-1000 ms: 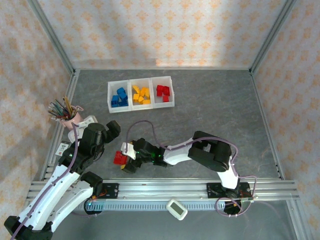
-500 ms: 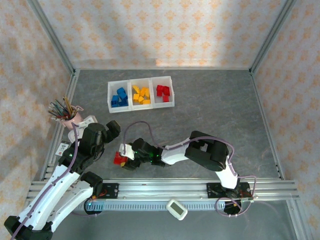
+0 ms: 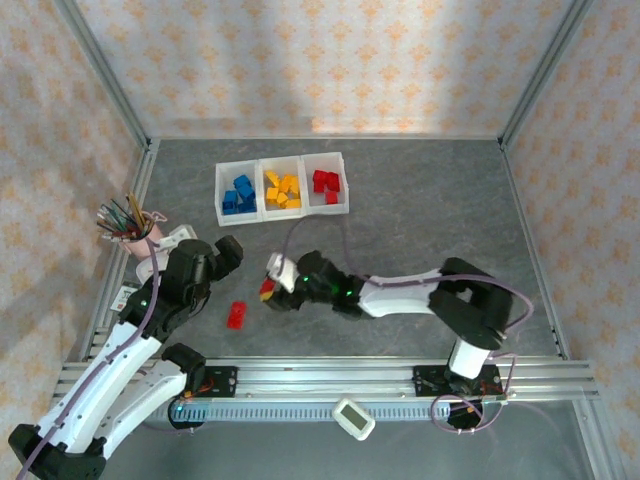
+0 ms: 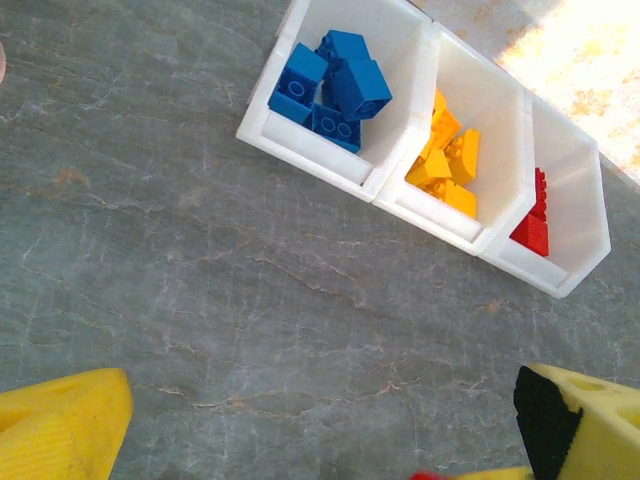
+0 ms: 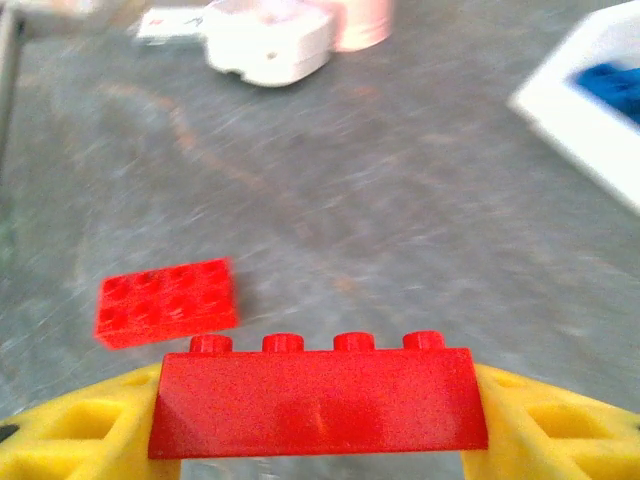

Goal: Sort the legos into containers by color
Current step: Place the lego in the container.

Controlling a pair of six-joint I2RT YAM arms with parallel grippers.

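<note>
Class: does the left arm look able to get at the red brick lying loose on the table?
Probably yes. The left gripper is open and close to the loose red brick, with bare table between; the right gripper, shut on another red brick, sits off to one side.

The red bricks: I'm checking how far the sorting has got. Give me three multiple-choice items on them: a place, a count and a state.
1. Where does the loose red brick lie?
A) in the tray
B) on the table
C) in the right gripper

2. How many red bricks are outside the tray?
A) none
B) five
C) two

3. The right gripper is:
A) shut on a long red brick
B) open and empty
C) resting open on the table

Answers:
1 B: it lies flat on the table, apart from the tray.
2 C: the loose one plus the one in the gripper.
3 A: the right wrist view shows the fingers pressed on both ends of the brick.
</note>
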